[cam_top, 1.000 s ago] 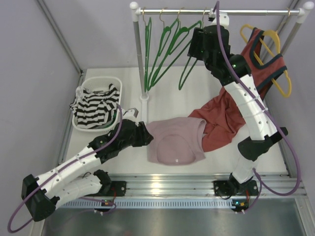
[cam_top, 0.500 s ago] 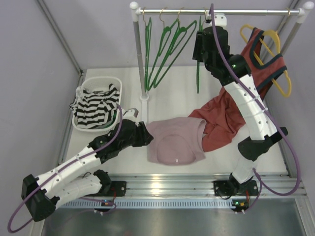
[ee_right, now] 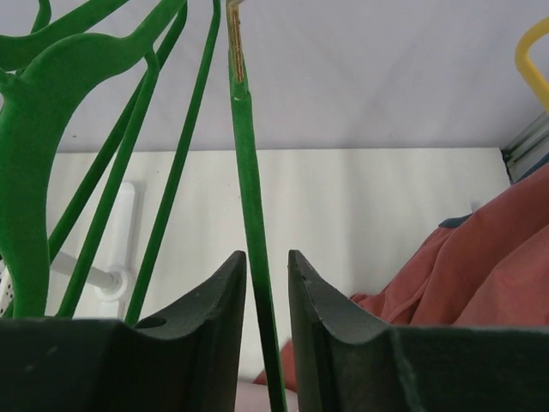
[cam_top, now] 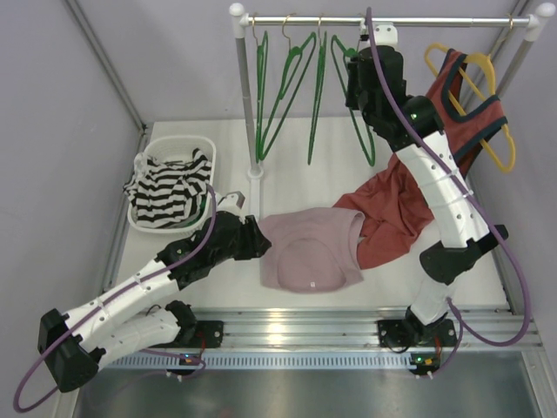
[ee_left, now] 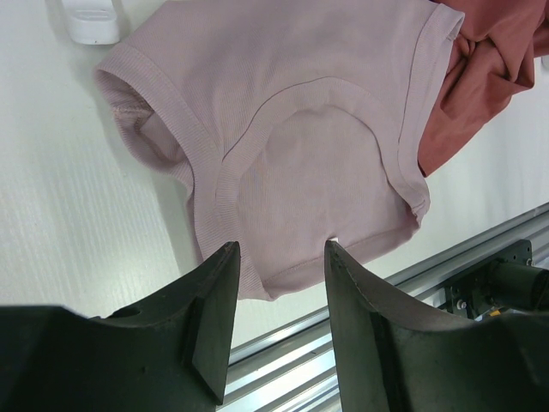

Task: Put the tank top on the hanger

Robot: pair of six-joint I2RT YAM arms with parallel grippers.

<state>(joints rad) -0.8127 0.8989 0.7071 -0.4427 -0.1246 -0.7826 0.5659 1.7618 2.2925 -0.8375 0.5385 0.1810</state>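
Up at the silver metal rail [cam_top: 435,19], the right gripper [ee_right: 267,256] holds its jaws narrowly either side of the thin bright-green triangular hanger [ee_right: 247,163]. The neck runs upright between them, brass hook uppermost; whether they pinch it I cannot tell. Flat on the white table [cam_top: 383,287] lies the dusty-pink fabric tank top [cam_top: 312,252], neckline seemingly toward the near edge. By its left edge the left gripper [ee_left: 279,249] hovers, jaws part open and empty.

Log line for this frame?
right hand: jaws astride green hanger on rail, not clamped | left hand: open over pink tank top on table
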